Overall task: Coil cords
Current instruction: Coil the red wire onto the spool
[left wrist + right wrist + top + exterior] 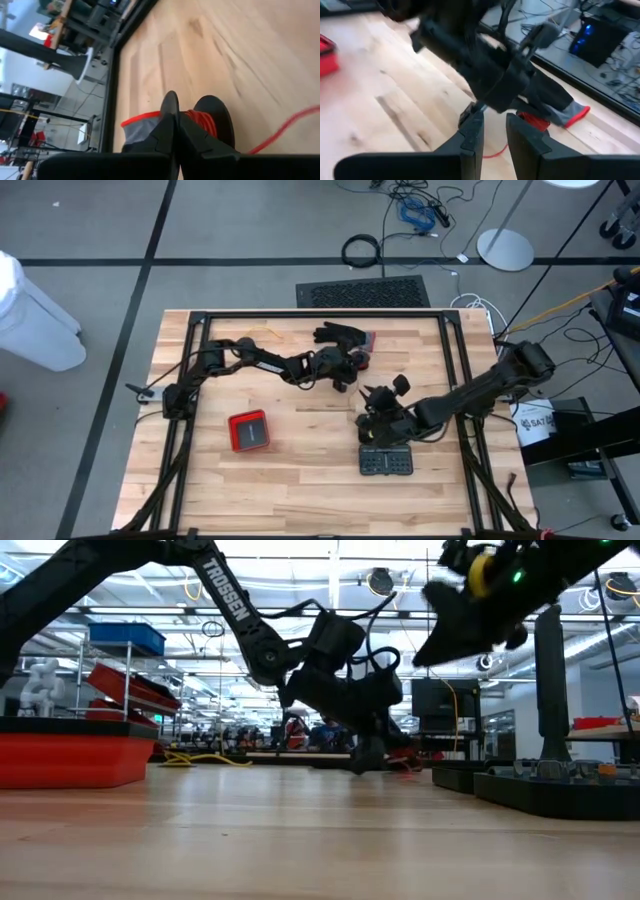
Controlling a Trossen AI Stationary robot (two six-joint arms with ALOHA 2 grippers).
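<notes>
Nearest the front edge of the bench (300, 480) lie two things that play no part: a flat dark tray (386, 461) and, further left, a small red box (249, 430). Just behind the tray hangs the right gripper (378, 402), raised off the wood and pointing toward the bench's far middle. Its fingers (472, 132) stand slightly apart with a narrow gap between them and nothing in it.

Further back, the left gripper (345, 375) reaches across from the left side and sits low over the wood, right beside the black glove (340, 334) with its red cuff. Its fingers (170, 125) are pressed together; whether a thin strand is caught between them cannot be told.

The cords show as a reddish-orange coil (202, 122) wound against a round black bundle, lying directly ahead of the left fingertips and touching or nearly touching them. A thin red tail (285, 127) runs away from the coil across the wood, so its long axis trails off to one side of the left gripper. From the right wrist view the same red coil (535, 120) lies beyond the right fingers, with the left arm's bulk between and above.

The left arm is plainly the nearer; the right would have to come forward and down to reach the tail.
</notes>
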